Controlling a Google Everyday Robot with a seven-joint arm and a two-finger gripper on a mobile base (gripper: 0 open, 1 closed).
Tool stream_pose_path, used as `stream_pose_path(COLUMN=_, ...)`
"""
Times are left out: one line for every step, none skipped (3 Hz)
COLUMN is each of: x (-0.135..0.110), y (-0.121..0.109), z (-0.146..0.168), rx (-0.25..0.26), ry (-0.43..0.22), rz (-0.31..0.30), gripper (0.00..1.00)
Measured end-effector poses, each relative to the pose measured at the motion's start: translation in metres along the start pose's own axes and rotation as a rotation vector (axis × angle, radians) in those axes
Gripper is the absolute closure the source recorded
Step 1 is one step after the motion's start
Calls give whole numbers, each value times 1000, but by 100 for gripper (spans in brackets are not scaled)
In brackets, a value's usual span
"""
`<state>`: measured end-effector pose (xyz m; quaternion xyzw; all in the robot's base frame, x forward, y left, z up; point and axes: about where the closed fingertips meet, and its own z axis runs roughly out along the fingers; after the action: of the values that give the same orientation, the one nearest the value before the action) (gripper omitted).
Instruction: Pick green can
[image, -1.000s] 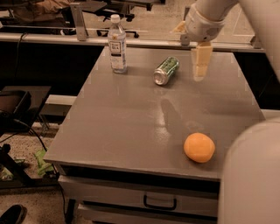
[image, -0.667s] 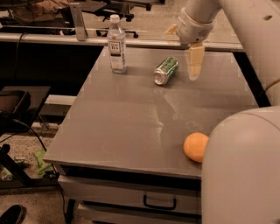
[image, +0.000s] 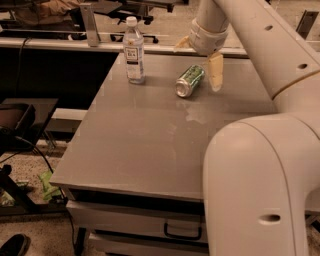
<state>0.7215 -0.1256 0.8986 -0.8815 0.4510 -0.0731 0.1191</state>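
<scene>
The green can (image: 189, 80) lies on its side at the far middle of the grey table (image: 135, 145), its silver end facing me. My gripper (image: 198, 58) hangs just above and behind the can's far end. It is open: one pale finger (image: 216, 72) points down right of the can, the other (image: 181, 44) sticks out to the left. It holds nothing.
A clear water bottle (image: 134, 51) with a white cap stands upright left of the can. My white arm (image: 260, 165) fills the right side and hides the table's front right. A drawer (image: 150, 225) sits under the table's front edge.
The gripper has moved left, closer to the can. The arm now covers the front right of the table, hiding the orange ball seen earlier. Can and bottle have not moved.
</scene>
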Motion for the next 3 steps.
stream_pose_path(x=0, y=-6, z=13, rx=-25, ry=11, rz=-94, gripper=0)
stream_pose_path(x=1, y=-12, z=24, rx=-50, ry=24, rz=-177, gripper=0)
stream_pose_path(x=0, y=-13, z=33, rx=-80, ry=27, rz=-244, gripper=14)
